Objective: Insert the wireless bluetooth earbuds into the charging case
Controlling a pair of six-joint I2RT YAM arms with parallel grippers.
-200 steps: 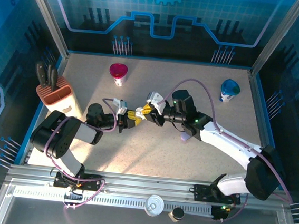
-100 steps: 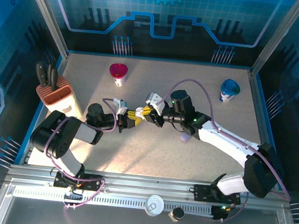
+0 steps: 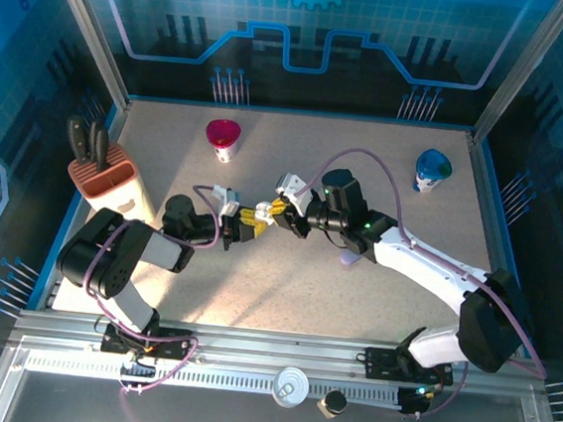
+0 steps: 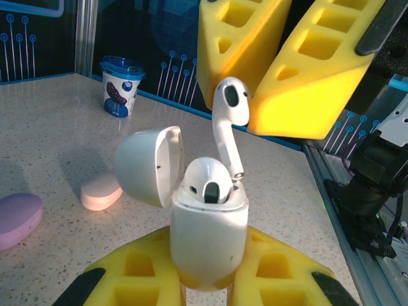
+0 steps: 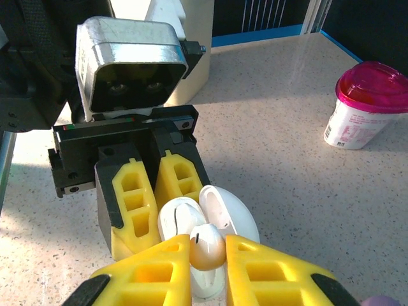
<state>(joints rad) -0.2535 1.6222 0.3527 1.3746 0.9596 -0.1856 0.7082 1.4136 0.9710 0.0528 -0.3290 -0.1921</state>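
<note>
**A:** Hardly anything shifts from a second ago; the right arm only creeps a touch. Right gripper (image 4: 253,109) pinches the glossy white stemmed plastic earbud (image 4: 224,134) by its head, over the middle of the desk (image 3: 297,153).

**B:** Yep, the stem points down, slightly tilted, with its tip at the slot of the open white oval charging case (image 4: 209,223). Left gripper (image 4: 209,271) clamps that case upright from below.

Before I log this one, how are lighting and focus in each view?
Top external: blue-tinted surroundings, a bright patch on the table. Left wrist: earbud and charging case sharp. Right wrist: hard light-and-shadow bands across the table, earbud tinted warm.
</note>
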